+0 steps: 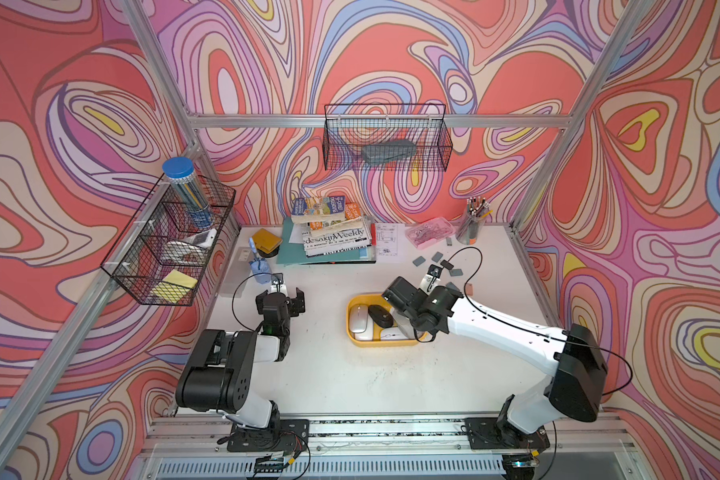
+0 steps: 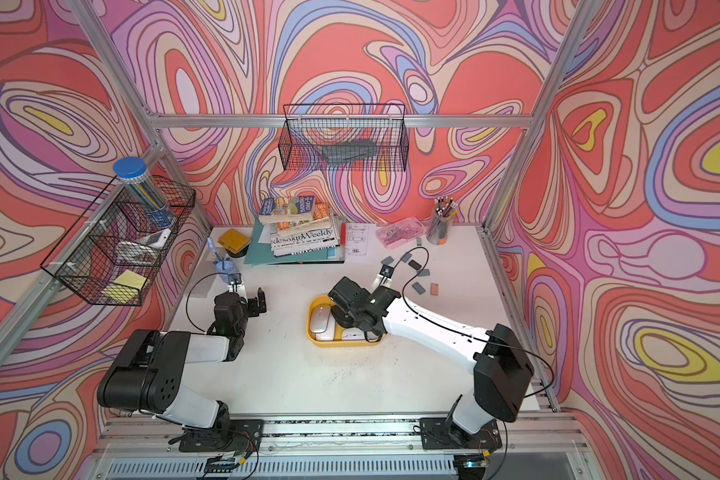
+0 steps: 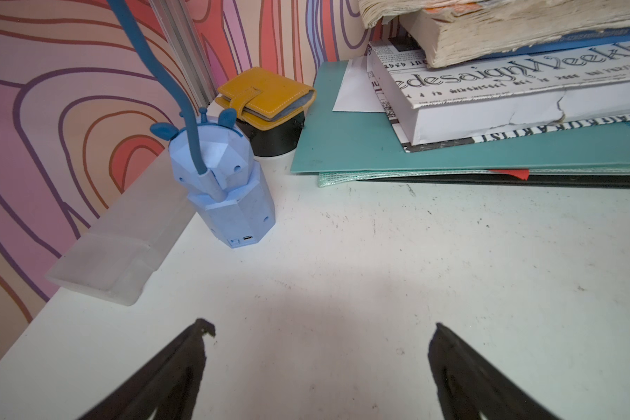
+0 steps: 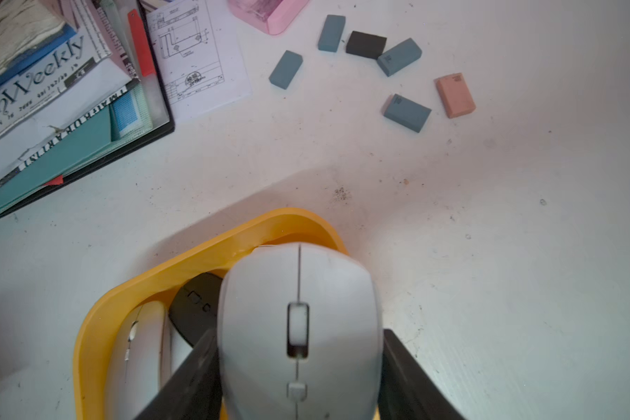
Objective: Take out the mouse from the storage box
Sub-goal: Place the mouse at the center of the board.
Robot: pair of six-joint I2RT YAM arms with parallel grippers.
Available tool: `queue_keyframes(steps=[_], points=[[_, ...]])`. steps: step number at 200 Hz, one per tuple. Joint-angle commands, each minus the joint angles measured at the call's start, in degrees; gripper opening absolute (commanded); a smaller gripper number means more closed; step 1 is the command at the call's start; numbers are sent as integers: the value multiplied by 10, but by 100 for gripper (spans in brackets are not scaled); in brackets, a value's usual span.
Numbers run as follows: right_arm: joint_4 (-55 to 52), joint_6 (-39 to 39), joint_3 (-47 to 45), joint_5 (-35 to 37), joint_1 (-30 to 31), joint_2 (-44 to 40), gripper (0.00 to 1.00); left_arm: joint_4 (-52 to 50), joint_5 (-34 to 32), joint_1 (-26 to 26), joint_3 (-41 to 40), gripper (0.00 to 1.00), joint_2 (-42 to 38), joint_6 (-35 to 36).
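Right gripper (image 4: 299, 363) clenched on the grey mouse (image 4: 299, 327); left gripper (image 3: 317, 360) released.
Only my wrist view showed that grip; the shallow yellow plastic storage box (image 4: 99, 320) held white and black mice.

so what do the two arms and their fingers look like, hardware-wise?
Both arms match: glossy white link shells with bulky black joint housings, on black base plates bolted to an aluminium rail. A thin black cable loops from each wrist. The left gripper and right gripper are black, with flat, tapering matte black fingers. A small silver bracket with a black module sits on each wrist.
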Motion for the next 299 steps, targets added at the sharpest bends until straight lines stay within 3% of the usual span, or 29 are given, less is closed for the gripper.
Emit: queue_keyframes(steps=[1,46,92,156,200,243,274,299], points=[[-18,-13,-60,-7,-44,-61,49,14,-1,0,-1,99,0,2],[25,-77,-170,-108,-156,-132,50,14,-1,0,-1,99,0,3],[97,-149,-199,-253,-245,-63,51,14,-1,0,-1,99,0,2],[124,-184,-190,-280,-270,20,54,14,-1,0,-1,99,0,2],[119,-208,-167,-292,-278,65,67,13,-1,0,-1,99,0,2],[68,-235,-140,-264,-276,-15,88,14,-1,0,-1,99,0,2],[84,-295,-130,-311,-265,-107,83,12,-1,0,0,99,0,2],[100,-357,-103,-361,-234,-107,82,12,-4,0,1,99,-2,4]])
